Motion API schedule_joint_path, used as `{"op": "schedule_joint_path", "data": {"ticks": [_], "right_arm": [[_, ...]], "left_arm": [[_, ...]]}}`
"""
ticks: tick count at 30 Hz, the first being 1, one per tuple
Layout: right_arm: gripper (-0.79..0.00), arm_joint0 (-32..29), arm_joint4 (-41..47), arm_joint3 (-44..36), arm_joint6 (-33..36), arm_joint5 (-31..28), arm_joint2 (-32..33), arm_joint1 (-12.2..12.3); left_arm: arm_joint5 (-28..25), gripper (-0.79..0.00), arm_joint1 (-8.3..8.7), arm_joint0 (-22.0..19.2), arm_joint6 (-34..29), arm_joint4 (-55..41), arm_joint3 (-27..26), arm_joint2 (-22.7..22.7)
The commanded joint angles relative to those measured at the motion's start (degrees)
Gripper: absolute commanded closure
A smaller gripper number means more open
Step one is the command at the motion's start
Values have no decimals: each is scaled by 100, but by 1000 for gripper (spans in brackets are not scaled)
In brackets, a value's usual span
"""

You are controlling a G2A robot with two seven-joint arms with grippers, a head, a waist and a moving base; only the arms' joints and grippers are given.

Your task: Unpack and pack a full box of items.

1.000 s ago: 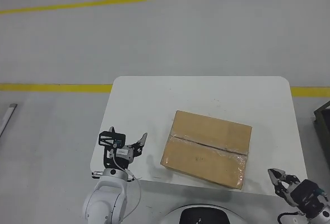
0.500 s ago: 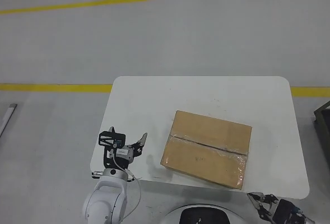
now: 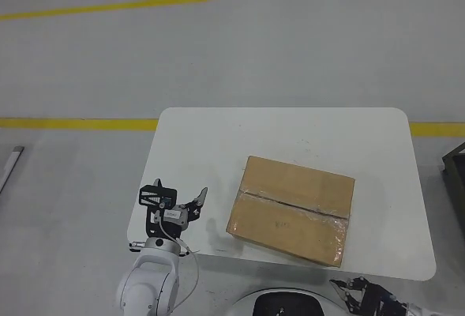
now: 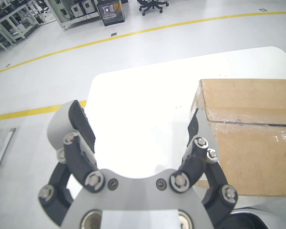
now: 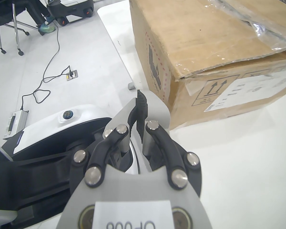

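Grey polished floor with a yellow line (image 3: 66, 124) surrounds a white counter (image 3: 216, 134), a smooth rectangular slab with rounded corners. A short grey bar (image 3: 3, 175) lies on the floor well apart from the counter, at 9 o'clock.

1. Box (image 3: 291, 209): brown corrugated cardboard, rectangular, flaps closed. It rests flat on the counter, slightly toward 5 o'clock from the counter's centre and turned a little out of square with its edges. Clear glossy tape (image 4: 252, 123), wrinkled in places, runs along the top seam. A white label (image 5: 255, 84) is stuck to one side wall.

2. Left end effector (image 3: 181, 189): located at 9 o'clock of the box, over the counter's 8 o'clock edge, near the box but apart from it. Its fingers are spread wide with nothing between them. The pads (image 4: 82, 122) are black and ribbed, mounted on pale metal fingers.

3. Right end effector (image 5: 140, 106): located at 5 o'clock of the box, beyond the counter's 6 o'clock edge. Its fingers are pressed together and empty, just beside the box's lower corner.
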Motion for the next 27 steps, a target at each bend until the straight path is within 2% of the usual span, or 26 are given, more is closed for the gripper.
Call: {"op": "schedule_joint_path", "data": {"ticks": [1,7,17,21,27], "right_arm": [[0,95,89,-18,180,57,-65,-4],[0,339,409,36,643,349,-176,-21],[0,706,1035,66,963,584,-144,-24],[0,569,1299,-50,642,493,-12,-6],[0,-188,1868,-264,-401,681,638,16]], "left_arm": [[0,-785,0,0,0,0,0,0],[0,-785,0,0,0,0,0,0],[0,-785,0,0,0,0,0,0],[0,-785,0,0,0,0,0,0],[0,-785,0,0,0,0,0,0]]}}
